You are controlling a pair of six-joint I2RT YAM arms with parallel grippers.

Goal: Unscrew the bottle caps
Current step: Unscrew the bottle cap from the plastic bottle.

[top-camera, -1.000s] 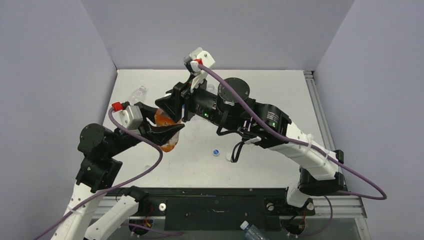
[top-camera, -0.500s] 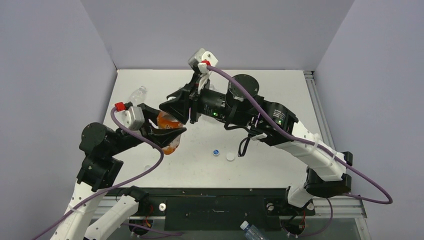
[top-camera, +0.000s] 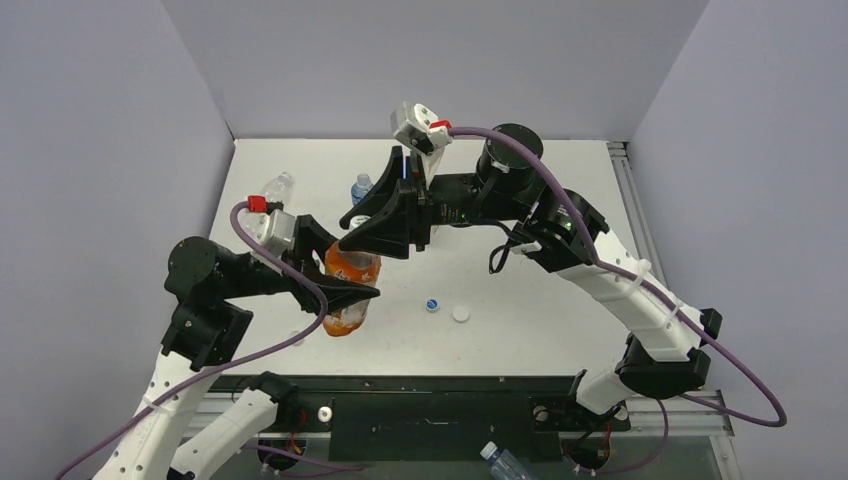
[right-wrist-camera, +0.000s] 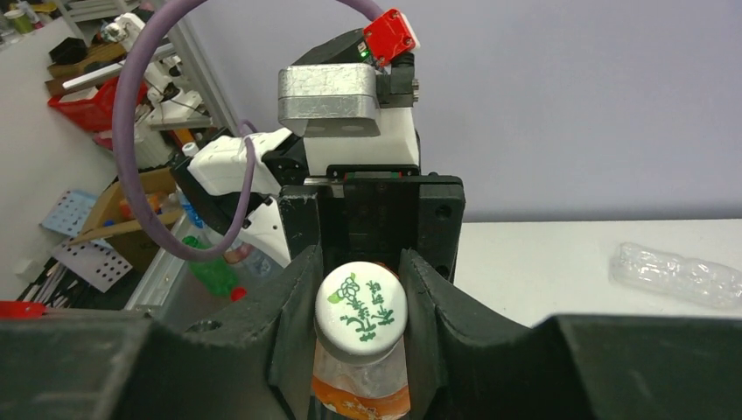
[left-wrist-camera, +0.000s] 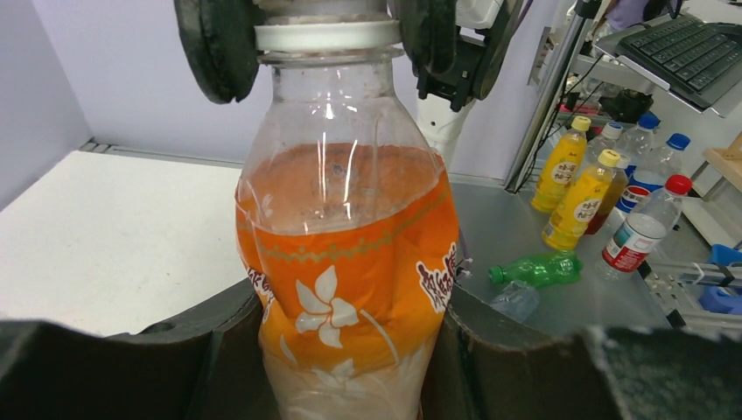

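The left gripper [left-wrist-camera: 350, 359] is clamped around the lower body of the orange bottle [left-wrist-camera: 350, 262], one black finger pressing each side of the label. In the top view this bottle [top-camera: 345, 300] sits at about 8 o'clock from the table's [top-camera: 560, 220] centre. Whether its base touches the surface cannot be told.

The right gripper [right-wrist-camera: 360, 280] reaches in from 3 o'clock and is closed on the printed white cap [right-wrist-camera: 360, 313], its two fingers [right-wrist-camera: 297, 324] squeezing the ridged rim from both sides. Green markings show on the cap's flat top. From the left wrist, the same cap [left-wrist-camera: 328, 35] sits on the bottle's neck with a dark pad at either side.

Three loose caps lie on the table, two of them near each other but apart. The blue cap [top-camera: 432, 305] with its white top is at 6 o'clock from the centre, and the plain white cap [top-camera: 460, 314] is just beside it at 5 o'clock.

A clear bottle [top-camera: 277, 186] lies on its side at 10 o'clock near the left wall. A blue-labelled bottle [top-camera: 362, 188] is at 11 o'clock, partly hidden behind the right arm's [top-camera: 600, 280] gripper.
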